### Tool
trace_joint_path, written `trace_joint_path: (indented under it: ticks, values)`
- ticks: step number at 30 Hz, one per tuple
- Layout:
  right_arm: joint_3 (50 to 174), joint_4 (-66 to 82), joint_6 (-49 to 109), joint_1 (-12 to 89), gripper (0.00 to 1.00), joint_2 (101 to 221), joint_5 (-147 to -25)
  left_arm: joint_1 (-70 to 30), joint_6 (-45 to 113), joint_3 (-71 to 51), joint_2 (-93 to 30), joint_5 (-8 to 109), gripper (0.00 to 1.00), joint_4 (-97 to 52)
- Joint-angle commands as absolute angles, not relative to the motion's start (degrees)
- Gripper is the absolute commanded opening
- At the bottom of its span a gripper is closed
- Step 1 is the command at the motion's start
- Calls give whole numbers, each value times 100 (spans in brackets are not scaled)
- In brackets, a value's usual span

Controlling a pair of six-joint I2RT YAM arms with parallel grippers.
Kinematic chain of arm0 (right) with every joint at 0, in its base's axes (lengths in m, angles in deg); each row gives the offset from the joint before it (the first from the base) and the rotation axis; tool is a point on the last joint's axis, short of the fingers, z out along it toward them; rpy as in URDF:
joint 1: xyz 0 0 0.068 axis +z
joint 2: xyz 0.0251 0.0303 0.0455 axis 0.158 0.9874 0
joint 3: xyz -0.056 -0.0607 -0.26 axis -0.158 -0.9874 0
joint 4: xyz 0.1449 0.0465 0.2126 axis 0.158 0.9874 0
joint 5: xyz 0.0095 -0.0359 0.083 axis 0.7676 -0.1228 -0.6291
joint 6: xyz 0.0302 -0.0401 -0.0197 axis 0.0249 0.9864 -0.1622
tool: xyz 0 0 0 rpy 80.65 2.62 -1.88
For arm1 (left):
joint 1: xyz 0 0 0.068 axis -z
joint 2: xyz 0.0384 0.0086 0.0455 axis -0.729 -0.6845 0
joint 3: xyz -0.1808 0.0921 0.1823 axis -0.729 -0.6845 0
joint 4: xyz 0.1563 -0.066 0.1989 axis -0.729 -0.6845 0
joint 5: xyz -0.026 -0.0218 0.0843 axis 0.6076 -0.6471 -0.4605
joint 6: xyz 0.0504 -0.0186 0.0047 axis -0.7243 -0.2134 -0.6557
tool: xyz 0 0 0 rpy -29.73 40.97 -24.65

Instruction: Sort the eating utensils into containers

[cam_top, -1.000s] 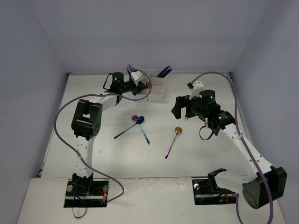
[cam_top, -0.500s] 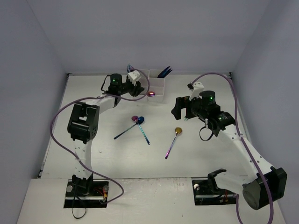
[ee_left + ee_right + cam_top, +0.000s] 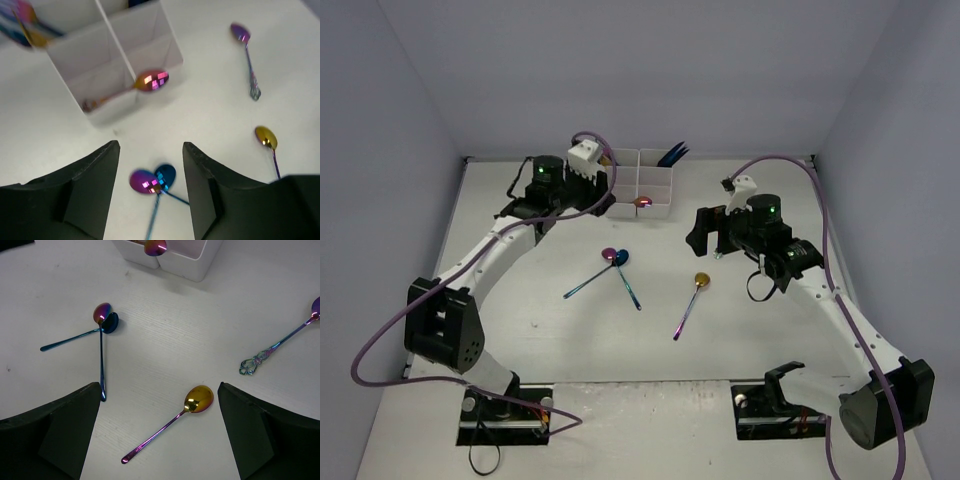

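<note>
The white container block (image 3: 655,185) stands at the back of the table and also shows in the left wrist view (image 3: 100,47). A rainbow spoon (image 3: 642,201) leans in a front compartment, its bowl (image 3: 151,80) over the rim. Two crossed spoons lie mid-table, one with a purple bowl (image 3: 610,254), one with a blue bowl (image 3: 622,258). A gold-bowled spoon (image 3: 690,303) lies to their right, below my open, empty right gripper (image 3: 159,390). My left gripper (image 3: 150,147) is open and empty, raised between the block and the crossed spoons (image 3: 152,180).
Blue utensils (image 3: 672,153) stand in a back compartment, and blurred ones (image 3: 22,25) in another. An ornate purple spoon (image 3: 280,347) lies right of the gold one. Grey walls enclose the table on three sides.
My left gripper has let go of the rainbow spoon, which now rests in the front compartment, and the left arm has pulled back to the left. The right arm has not moved.
</note>
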State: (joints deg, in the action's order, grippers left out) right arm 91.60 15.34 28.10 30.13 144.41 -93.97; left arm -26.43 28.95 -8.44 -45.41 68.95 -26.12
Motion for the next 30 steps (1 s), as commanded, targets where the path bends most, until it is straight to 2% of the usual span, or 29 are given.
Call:
trace_joint_path:
  ticks: [1, 4, 7, 10, 18, 23, 30]
  values:
    - [9237, 1278, 2719, 3012, 100, 14326, -9403, -2242, 4682, -1071, -4346, 5478, 50, -3803]
    - [9225, 1286, 2711, 3019, 100, 14306, -9362, -1998, 5883, -1331, -4349, 5174, 50, -3807]
    - [9162, 1280, 2687, 3012, 100, 14256, -9353, -1614, 6291, -1374, -4423, 4395, 50, -3974]
    - [9116, 1278, 2694, 3011, 100, 14223, -9352, -1446, 6568, -1238, -4701, 4088, 48, -4288]
    - [9006, 1278, 2734, 3019, 100, 14023, -9351, -1358, 6932, -1122, -5341, 3960, 41, -4295]
    - [8871, 1286, 2711, 3010, 100, 13865, -9351, -1350, 7085, -1111, -5602, 3999, 32, -4289]
    - [8768, 1279, 2711, 3010, 100, 13753, -9350, -1323, 7112, -1036, -5824, 3952, 28, -4282]
